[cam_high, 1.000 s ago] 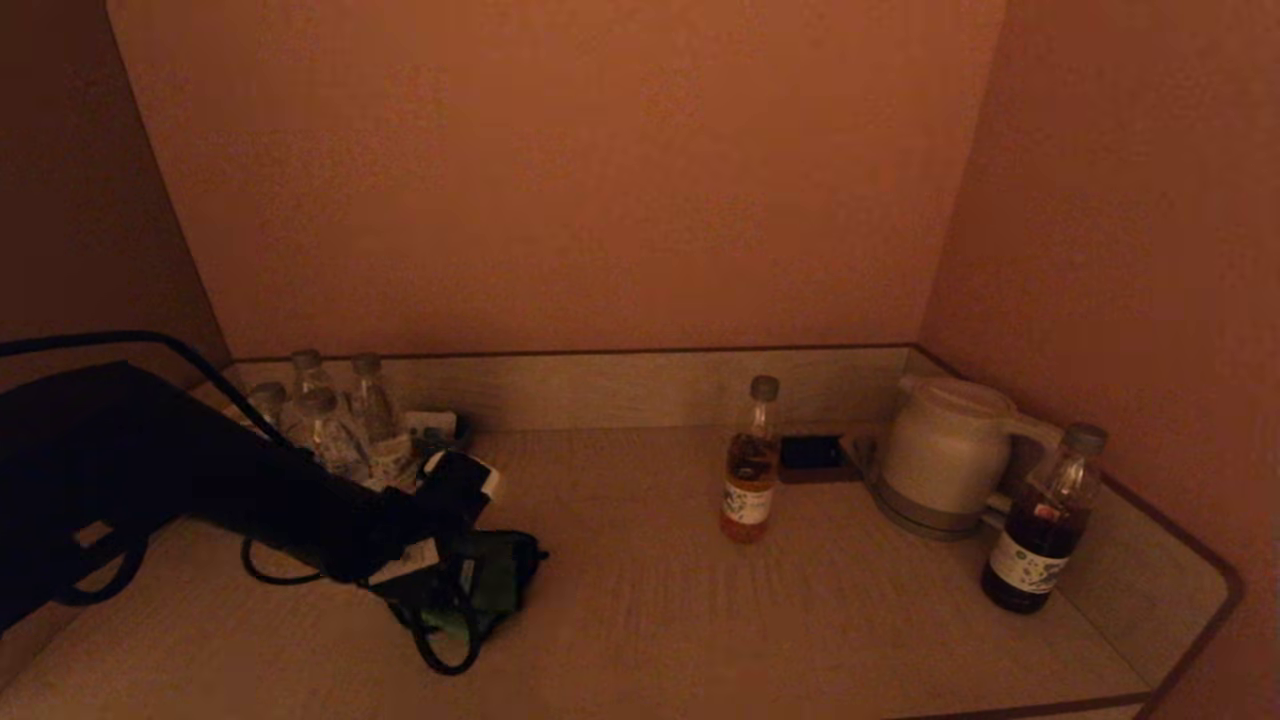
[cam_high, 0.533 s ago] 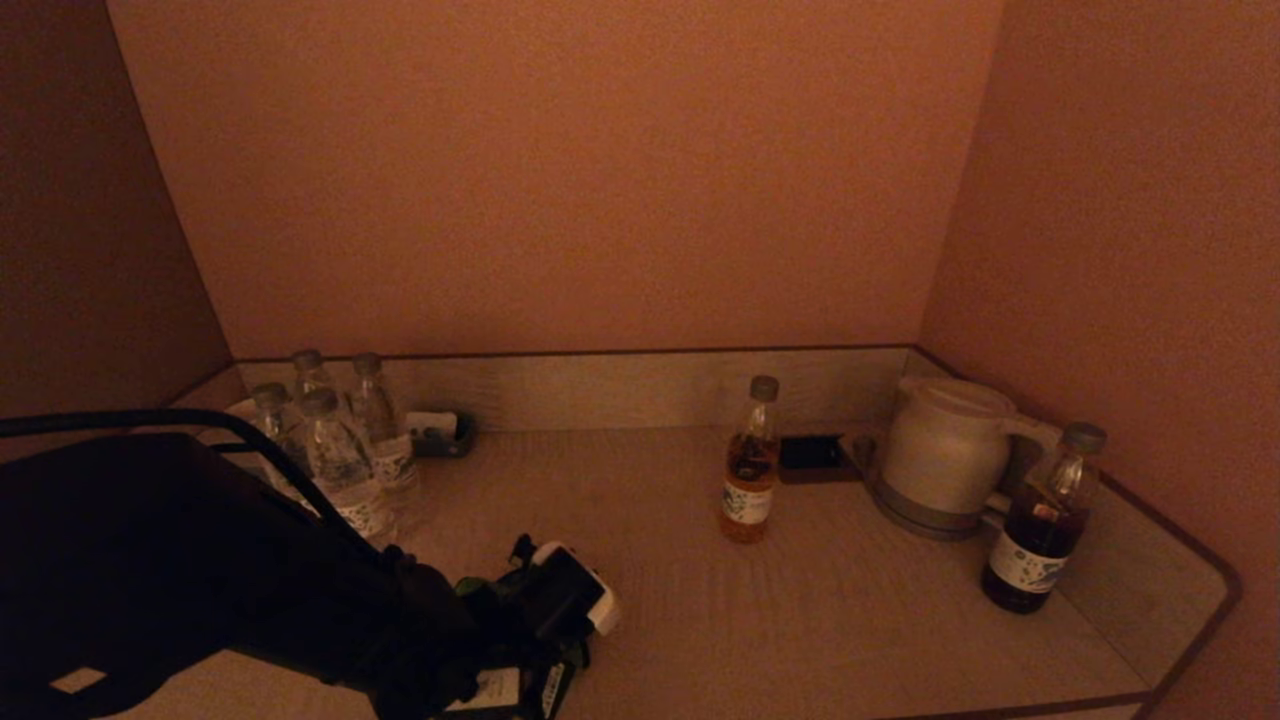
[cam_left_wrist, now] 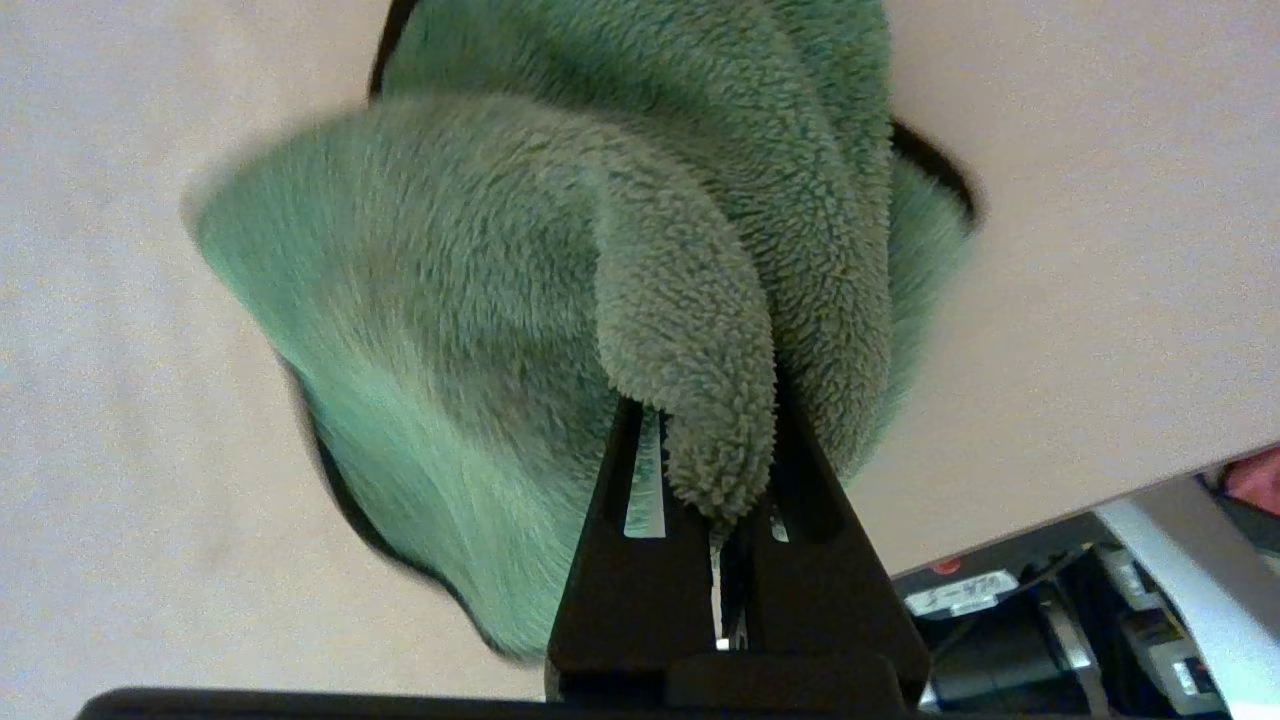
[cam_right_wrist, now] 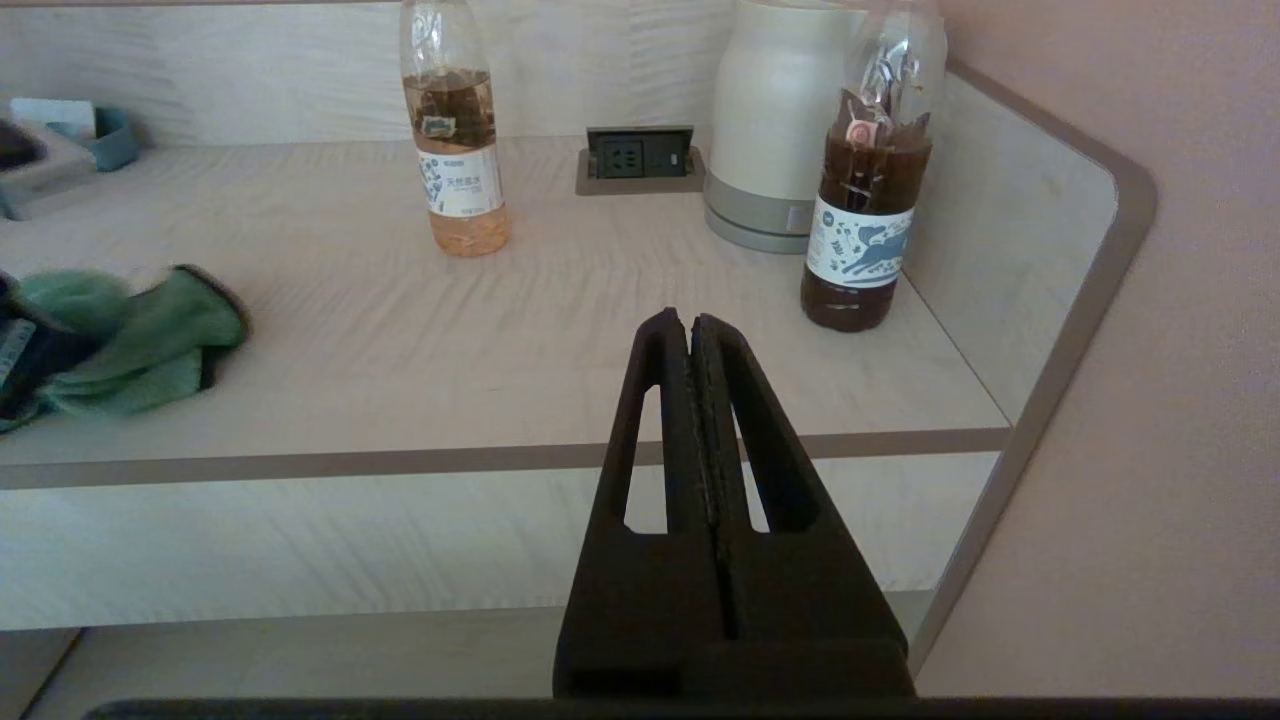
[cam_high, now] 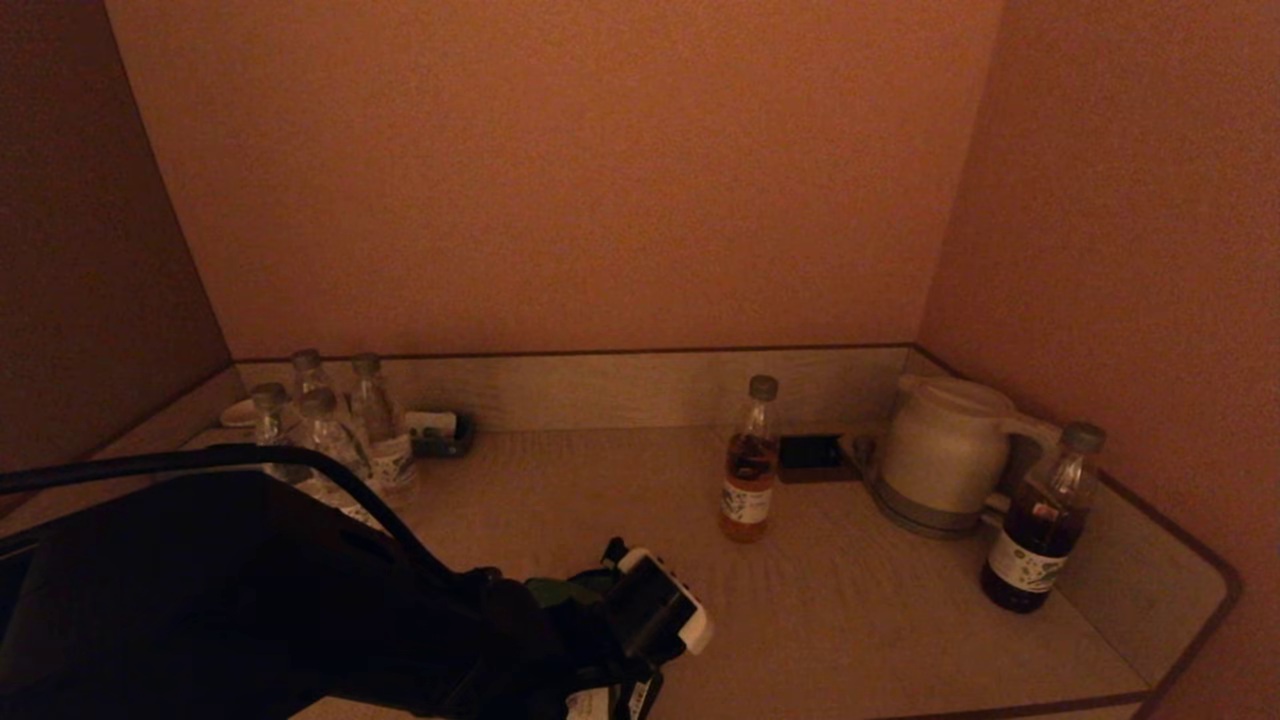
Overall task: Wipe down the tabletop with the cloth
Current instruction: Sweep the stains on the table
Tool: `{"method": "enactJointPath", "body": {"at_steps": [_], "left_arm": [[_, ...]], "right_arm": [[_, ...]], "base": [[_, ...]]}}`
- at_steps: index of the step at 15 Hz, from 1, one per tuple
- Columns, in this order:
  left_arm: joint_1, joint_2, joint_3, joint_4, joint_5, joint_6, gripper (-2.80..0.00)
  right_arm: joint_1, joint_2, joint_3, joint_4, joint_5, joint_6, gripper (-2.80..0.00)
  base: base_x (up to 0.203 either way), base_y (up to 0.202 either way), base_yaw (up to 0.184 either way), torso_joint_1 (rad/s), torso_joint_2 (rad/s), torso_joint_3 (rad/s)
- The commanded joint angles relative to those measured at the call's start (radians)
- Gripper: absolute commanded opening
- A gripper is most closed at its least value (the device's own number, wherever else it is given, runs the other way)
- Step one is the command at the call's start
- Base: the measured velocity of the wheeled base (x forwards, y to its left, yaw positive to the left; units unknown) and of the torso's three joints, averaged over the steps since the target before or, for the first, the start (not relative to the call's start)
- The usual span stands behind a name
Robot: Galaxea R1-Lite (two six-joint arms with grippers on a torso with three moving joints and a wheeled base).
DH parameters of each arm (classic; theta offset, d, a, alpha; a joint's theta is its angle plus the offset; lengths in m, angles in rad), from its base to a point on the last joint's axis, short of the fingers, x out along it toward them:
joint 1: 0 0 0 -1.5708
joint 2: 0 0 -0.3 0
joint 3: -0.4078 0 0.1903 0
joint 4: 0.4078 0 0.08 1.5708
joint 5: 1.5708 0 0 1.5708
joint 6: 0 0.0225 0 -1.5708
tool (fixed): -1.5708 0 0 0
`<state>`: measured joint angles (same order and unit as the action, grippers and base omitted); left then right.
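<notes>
The dark-green cloth (cam_left_wrist: 560, 250) lies bunched on the light wood-grain tabletop (cam_left_wrist: 1100, 250). My left gripper (cam_left_wrist: 712, 440) is shut on a fold of the cloth and presses it on the surface near the front edge. In the head view my left arm (cam_high: 300, 600) reaches in from the left, and a little of the cloth (cam_high: 572, 590) shows under the wrist. The cloth (cam_right_wrist: 140, 340) also shows in the right wrist view. My right gripper (cam_right_wrist: 690, 325) is shut and empty, parked in front of the tabletop's front edge (cam_right_wrist: 400, 462).
An orange-drink bottle (cam_high: 750, 470), a wall socket (cam_high: 810, 452), a white kettle (cam_high: 945, 455) and a dark-drink bottle (cam_high: 1040, 530) stand at the back right. Several water bottles (cam_high: 330, 420) and a small tray (cam_high: 440, 432) stand at the back left.
My left arm has slid the cloth to the right along the tabletop and nearer the front edge. The bottles and kettle have not moved.
</notes>
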<state>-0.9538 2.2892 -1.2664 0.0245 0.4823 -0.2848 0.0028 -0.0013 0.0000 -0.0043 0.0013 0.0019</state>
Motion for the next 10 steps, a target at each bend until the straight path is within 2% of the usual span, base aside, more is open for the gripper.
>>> {"method": "enactJointPath", "body": {"at_steps": [1,4,6,8,10], "left_arm": [[0.010,0.063,-0.082,0.002,0.004,0.012,-2.80],[0.060,0.202,-0.415,0.011,0.004,0.036,-2.80],[0.117,0.313,-0.579,0.012,0.004,0.044,-2.80],[0.161,0.374,-0.673,0.012,0.004,0.048,-2.80],[0.191,0.404,-0.686,0.006,0.004,0.052,-2.80]], "right_arm": [[0.000,0.001,0.000,0.000,0.000,0.001,-2.80],[0.000,0.001,0.000,0.000,0.000,0.001,-2.80],[0.000,0.001,0.000,0.000,0.000,0.001,-2.80],[0.000,0.001,0.000,0.000,0.000,0.001,-2.80],[0.000,0.001,0.000,0.000,0.000,0.001,-2.80]], "base": [[0.000,0.000,0.000,0.000,0.00,0.000],[0.000,0.000,0.000,0.000,0.00,0.000],[0.000,0.000,0.000,0.000,0.00,0.000],[0.000,0.000,0.000,0.000,0.00,0.000],[0.000,0.000,0.000,0.000,0.00,0.000]]}}
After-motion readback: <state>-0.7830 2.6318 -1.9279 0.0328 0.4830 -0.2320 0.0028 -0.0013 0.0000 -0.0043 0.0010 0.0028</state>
